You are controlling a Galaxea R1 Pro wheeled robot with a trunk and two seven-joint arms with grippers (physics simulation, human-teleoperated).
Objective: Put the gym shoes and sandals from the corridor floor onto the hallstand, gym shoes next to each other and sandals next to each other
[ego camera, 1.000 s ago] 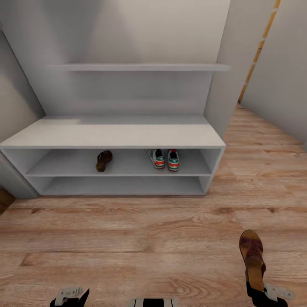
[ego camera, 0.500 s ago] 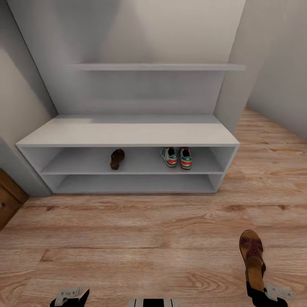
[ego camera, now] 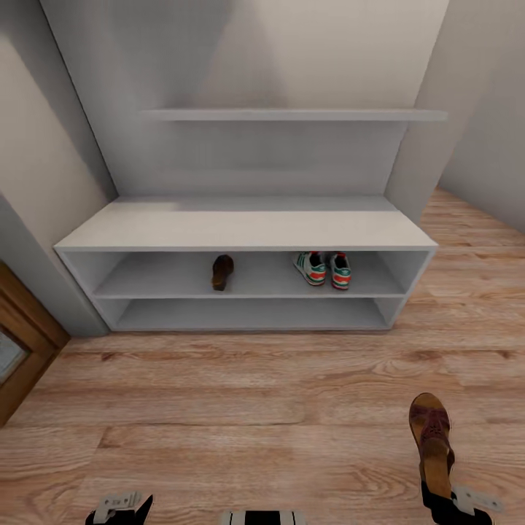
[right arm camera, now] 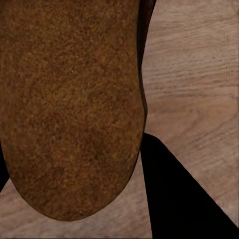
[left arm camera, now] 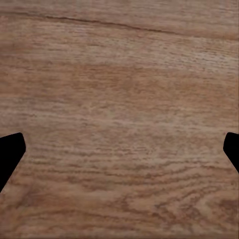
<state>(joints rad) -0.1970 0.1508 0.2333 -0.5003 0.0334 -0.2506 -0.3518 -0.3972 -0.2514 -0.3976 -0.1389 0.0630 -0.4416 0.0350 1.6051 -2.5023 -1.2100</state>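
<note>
On the hallstand [ego camera: 240,230], the upper open shelf level holds one dark brown sandal [ego camera: 222,272] towards the left. The two gym shoes [ego camera: 313,267] [ego camera: 340,270] stand side by side towards the right. My right gripper [ego camera: 443,503] is at the bottom right of the head view, shut on the heel end of the second sandal [ego camera: 432,436], which points away over the corridor floor [ego camera: 240,408]. In the right wrist view this sandal's tan sole [right arm camera: 69,104] lies against a black finger [right arm camera: 174,194]. My left gripper [ego camera: 120,508] [left arm camera: 119,154] is open over bare planks.
A floating wall shelf [ego camera: 292,114] hangs above the bench. A brown wooden door [ego camera: 18,343] stands at the left edge beside a grey wall. Plank flooring runs on past the rack's right end [ego camera: 474,240].
The whole picture has shifted: the rack sits further right and the wooden door has come into view at left, so the camera moved. Both grippers and the held sandal keep their places.
</note>
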